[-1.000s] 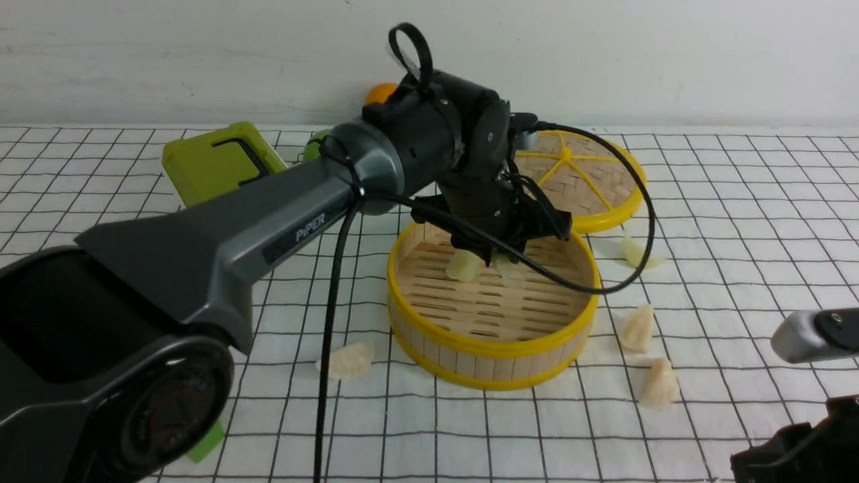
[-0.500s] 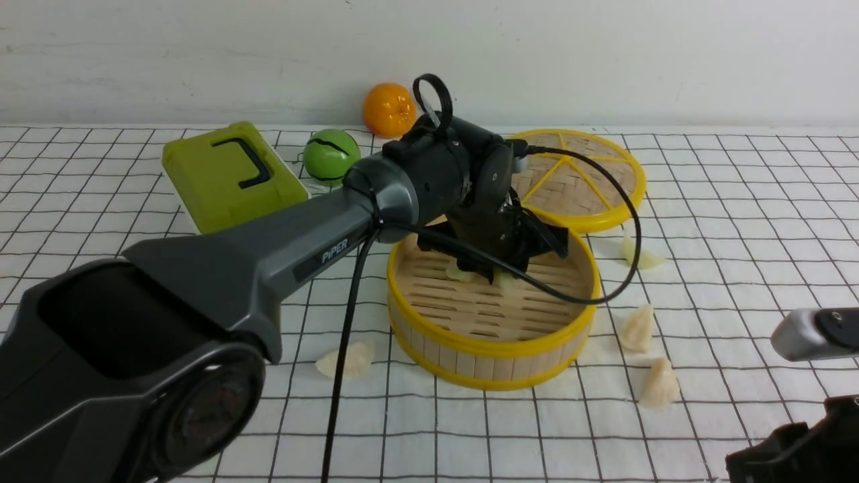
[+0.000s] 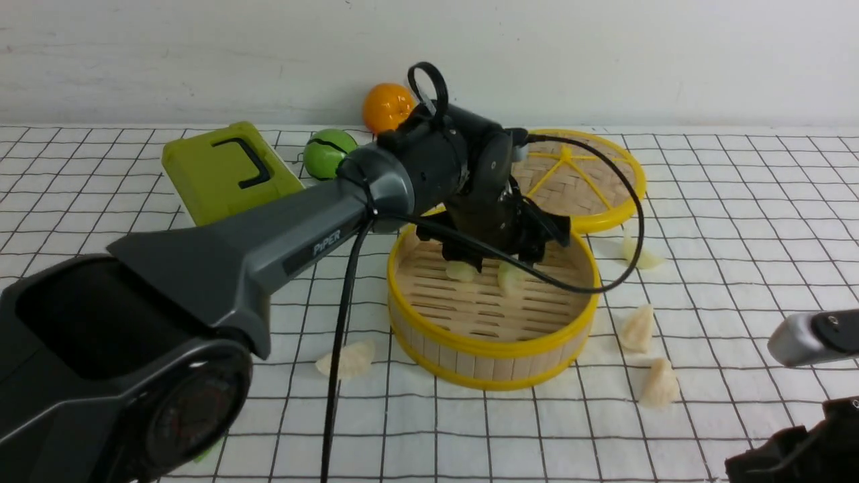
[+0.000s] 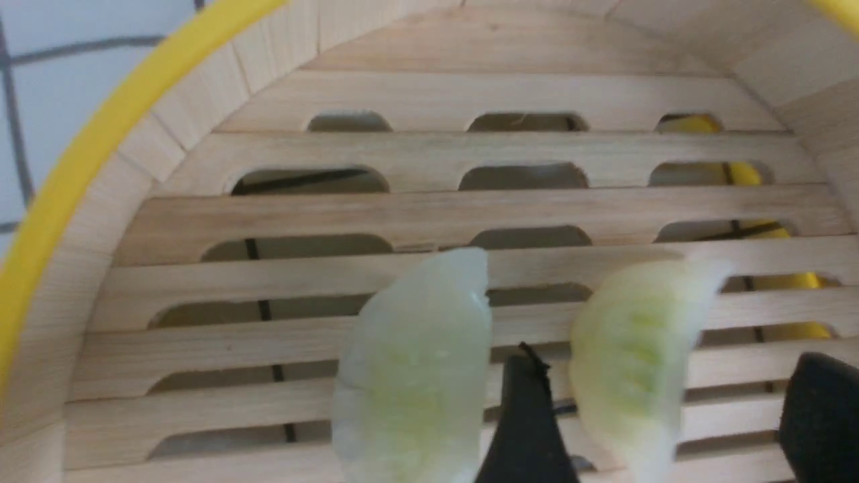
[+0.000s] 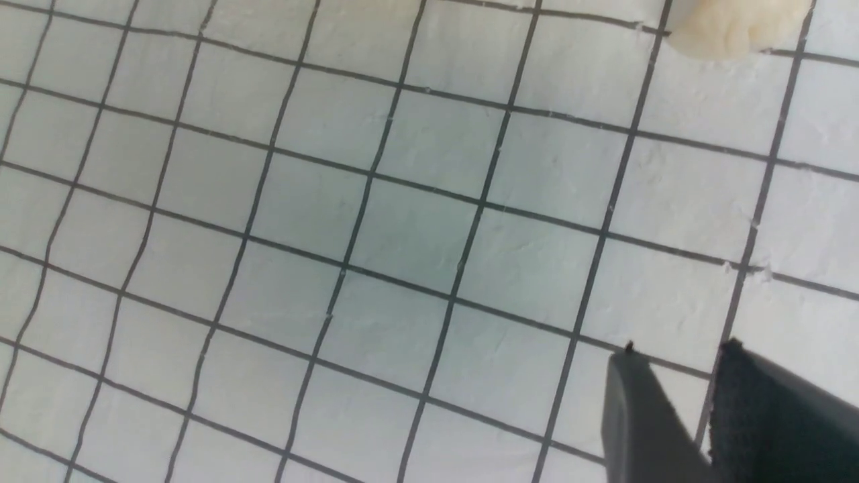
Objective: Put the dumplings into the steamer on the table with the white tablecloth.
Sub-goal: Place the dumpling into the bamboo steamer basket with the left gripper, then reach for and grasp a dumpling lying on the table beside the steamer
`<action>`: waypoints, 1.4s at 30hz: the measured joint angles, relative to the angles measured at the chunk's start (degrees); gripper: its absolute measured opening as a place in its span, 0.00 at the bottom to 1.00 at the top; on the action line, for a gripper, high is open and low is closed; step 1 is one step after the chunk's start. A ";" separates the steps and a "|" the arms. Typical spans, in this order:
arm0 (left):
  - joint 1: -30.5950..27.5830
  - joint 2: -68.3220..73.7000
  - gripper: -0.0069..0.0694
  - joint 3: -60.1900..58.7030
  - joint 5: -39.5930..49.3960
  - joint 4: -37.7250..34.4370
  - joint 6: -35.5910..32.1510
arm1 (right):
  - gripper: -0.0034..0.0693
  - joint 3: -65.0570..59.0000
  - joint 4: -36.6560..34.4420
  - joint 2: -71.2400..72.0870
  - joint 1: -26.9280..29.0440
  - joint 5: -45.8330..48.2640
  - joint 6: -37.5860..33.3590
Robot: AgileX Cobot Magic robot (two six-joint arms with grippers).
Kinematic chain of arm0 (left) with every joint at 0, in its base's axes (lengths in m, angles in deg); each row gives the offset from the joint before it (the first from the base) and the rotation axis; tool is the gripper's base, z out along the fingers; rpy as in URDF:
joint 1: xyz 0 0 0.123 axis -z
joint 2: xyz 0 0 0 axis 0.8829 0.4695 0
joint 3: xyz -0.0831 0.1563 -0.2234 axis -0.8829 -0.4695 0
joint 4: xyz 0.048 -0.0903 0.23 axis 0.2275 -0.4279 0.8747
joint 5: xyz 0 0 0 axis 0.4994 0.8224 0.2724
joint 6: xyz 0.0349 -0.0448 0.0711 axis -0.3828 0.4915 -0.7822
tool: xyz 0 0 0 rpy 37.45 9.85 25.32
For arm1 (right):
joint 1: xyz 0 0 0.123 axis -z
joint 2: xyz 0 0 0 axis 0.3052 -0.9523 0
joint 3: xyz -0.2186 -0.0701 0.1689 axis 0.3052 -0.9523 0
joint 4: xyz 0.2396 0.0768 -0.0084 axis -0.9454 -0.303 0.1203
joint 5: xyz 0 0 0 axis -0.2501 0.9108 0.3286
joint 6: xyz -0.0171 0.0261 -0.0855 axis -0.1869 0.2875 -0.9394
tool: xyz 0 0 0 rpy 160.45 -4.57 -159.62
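The left hand (image 3: pixel 496 258) hung wide open and empty above two green dumplings (image 3: pixel 460 271) lying in the steamer (image 3: pixel 490 350). Four other dumplings (image 3: pixel 637 329) lay on the white-clothed surface (image 3: pixel 738 221) around it. The right hand (image 5: pixel 678 352) was narrow and empty.

The right hand (image 5: pixel 678 359) is poised over a white tablecloth (image 5: pixel 416 235) ruled in thin black squares, its two dark fingers (image 5: pixel 644 416) slightly parted with only cloth showing between the tips. The fabric lies lightly rumpled, its grid lines wavering. One cream-white dumpling (image 5: pixel 735 27) rests on the cloth well ahead of the fingertips, partly cut off by the frame's edge.
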 joint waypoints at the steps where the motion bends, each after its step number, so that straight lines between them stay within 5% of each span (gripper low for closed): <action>1: 0.00 -1.65 0.72 0.46 1.11 0.75 -0.68 | 0.29 0.39 0.20 0.00 0.00 0.83 -0.05; 6: 0.00 -10.01 0.56 1.60 7.54 4.70 -5.82 | 0.30 3.83 2.95 -0.12 0.00 2.52 2.46; 10: 0.00 -21.29 0.18 1.76 14.41 6.30 -10.87 | 0.31 11.70 8.52 -4.20 0.00 3.30 9.40; 12: 0.00 -26.96 0.08 1.65 16.53 6.36 -12.15 | 0.32 16.16 11.77 -8.65 0.00 3.41 12.18; 18: 0.00 -40.45 0.07 -10.50 16.63 6.62 -13.22 | 0.40 28.42 20.34 -24.40 0.00 4.03 13.04; 23: -0.96 -47.55 0.07 -37.06 7.31 6.53 -11.11 | 0.59 46.53 26.16 -42.37 0.00 8.64 12.61; 28: -6.34 -47.61 0.07 -50.01 0.06 4.01 -7.11 | 0.71 63.62 27.45 -57.57 0.19 16.02 8.40; 42: -22.99 -46.34 0.07 -58.87 -0.14 -9.41 -18.30 | 0.73 88.86 22.08 -77.28 5.11 23.46 -9.11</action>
